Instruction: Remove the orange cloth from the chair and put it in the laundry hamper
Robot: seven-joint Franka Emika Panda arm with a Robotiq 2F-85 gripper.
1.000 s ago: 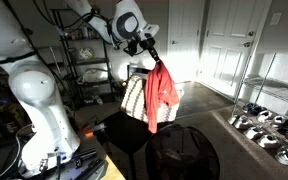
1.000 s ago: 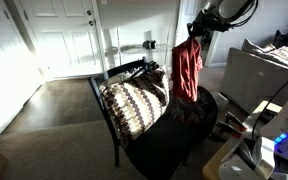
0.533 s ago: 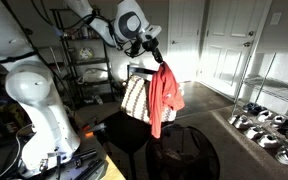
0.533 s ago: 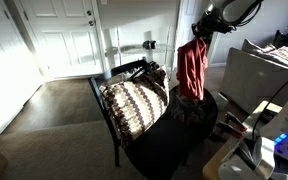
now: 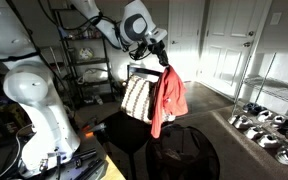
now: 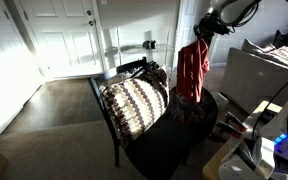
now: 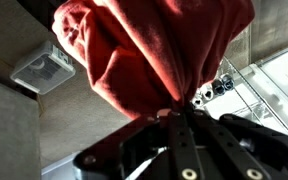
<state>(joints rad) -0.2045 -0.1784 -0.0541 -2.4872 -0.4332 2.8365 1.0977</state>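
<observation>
My gripper [image 5: 164, 62] is shut on the top of the orange cloth [image 5: 167, 98], which hangs limp in the air beside the striped pillow on the chair. The cloth's lower end hangs just above the black laundry hamper [image 5: 184, 150]. In an exterior view the cloth [image 6: 192, 70] hangs from the gripper [image 6: 200, 40] over the hamper [image 6: 184, 125], to the right of the chair [image 6: 134, 105]. In the wrist view the cloth [image 7: 154, 50] bunches between the shut jaws [image 7: 177, 108].
A wire shelf with shoes [image 5: 264, 125] stands at one side. White doors [image 6: 64, 40] are behind the chair. A metal rack [image 5: 84, 60] stands behind the arm. A white robot base [image 5: 34, 100] is in the foreground.
My gripper has moved with the orange cloth away from the chair back and toward the space over the hamper. The cloth swings slightly.
</observation>
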